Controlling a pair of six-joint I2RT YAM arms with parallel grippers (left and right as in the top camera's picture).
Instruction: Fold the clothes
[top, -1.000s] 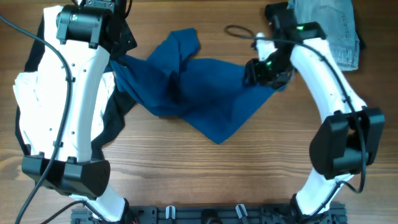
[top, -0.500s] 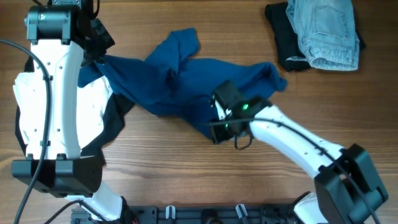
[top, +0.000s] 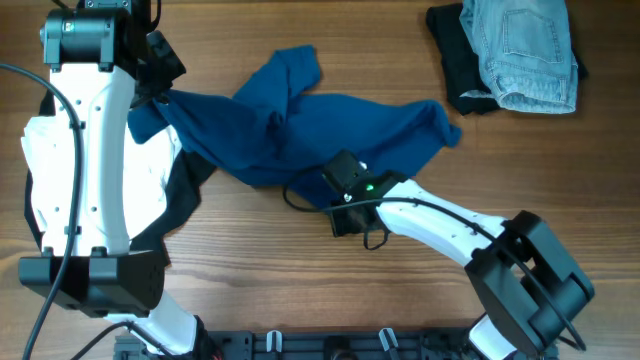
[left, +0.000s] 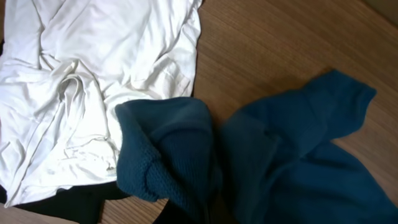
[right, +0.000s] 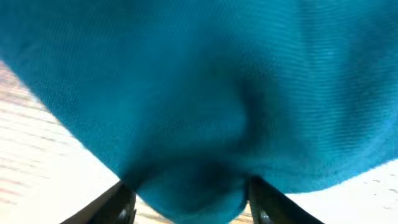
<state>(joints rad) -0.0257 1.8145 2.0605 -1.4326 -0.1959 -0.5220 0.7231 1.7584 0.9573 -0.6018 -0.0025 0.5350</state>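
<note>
Right wrist: blue shirt (right: 199, 93) inside pincer (right: 189, 202)

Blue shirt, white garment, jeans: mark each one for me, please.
blue shirt (top: 300, 130), overhead view, middle of its spread body.
white garment (left: 93, 68), left wrist view, its creased middle.
jeans (top: 520, 45), overhead view, middle of the folded denim.

Wooden table (top: 280, 295) — blue shirt (top: 300, 135), denim (top: 520, 45)

The shirt (top: 330, 135) sprawls across the middle of the table (top: 300, 290), its left end over the edge of a second garment (top: 45, 170) at the table's left side. In the far right corner, jeans (top: 520, 50) lie on a third garment (top: 460, 70), well apart from the shirt.
</note>
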